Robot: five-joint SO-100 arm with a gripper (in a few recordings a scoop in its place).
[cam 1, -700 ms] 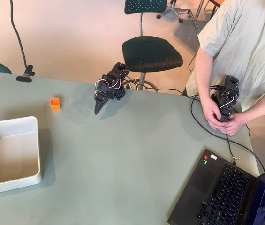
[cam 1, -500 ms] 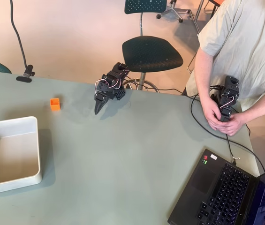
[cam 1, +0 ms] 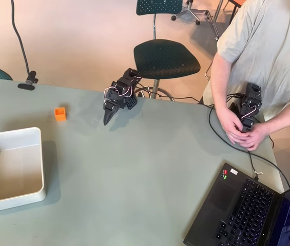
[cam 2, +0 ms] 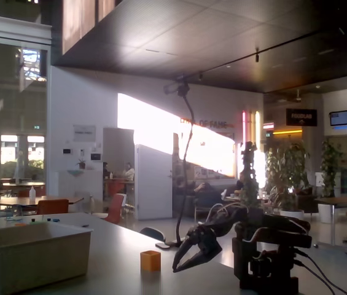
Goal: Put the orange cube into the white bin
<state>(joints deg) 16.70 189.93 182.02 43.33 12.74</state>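
The orange cube (cam 1: pixel 60 114) sits on the grey-green table near its far edge; in the fixed view the orange cube (cam 2: pixel 150 260) is just left of the gripper tips. The white bin (cam 1: pixel 12 168) stands empty at the table's left side, and the white bin (cam 2: pixel 33 255) fills the lower left of the fixed view. My black gripper (cam 1: pixel 107 120) hangs folded close to the arm base, pointing down at the table, well right of the cube. The gripper (cam 2: pixel 179 264) is shut with nothing in it.
An open laptop (cam 1: pixel 252 210) lies at the front right corner. A cable (cam 1: pixel 221 138) runs across the table's right side. A person stands behind the right edge. A clamp (cam 1: pixel 27 82) with a gooseneck grips the far left edge. A chair (cam 1: pixel 165 59) stands behind the arm.
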